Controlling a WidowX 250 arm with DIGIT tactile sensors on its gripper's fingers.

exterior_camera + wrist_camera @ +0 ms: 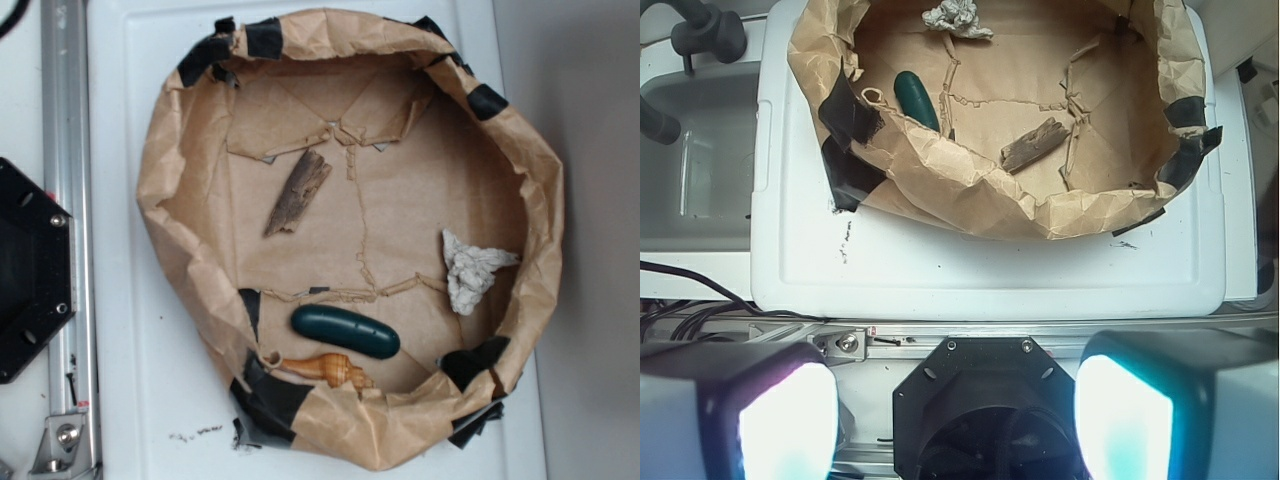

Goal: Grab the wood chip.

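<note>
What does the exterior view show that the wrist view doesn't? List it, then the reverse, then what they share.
Only the exterior view shows the whole tan seashell by the near paper wall; the wrist view catches just its tip.

Only the wrist view shows the pincer, its two fingers wide apart and far back from the paper basin, plus the cables at left.

Both show the wood chip, the dark green oblong, the crumpled white wad and the black base.

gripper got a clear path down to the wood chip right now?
Probably yes. The wood chip lies alone on the paper floor, apart from the other objects, open from above. The gripper is open but back over the base, so it must clear the paper rim first.
</note>
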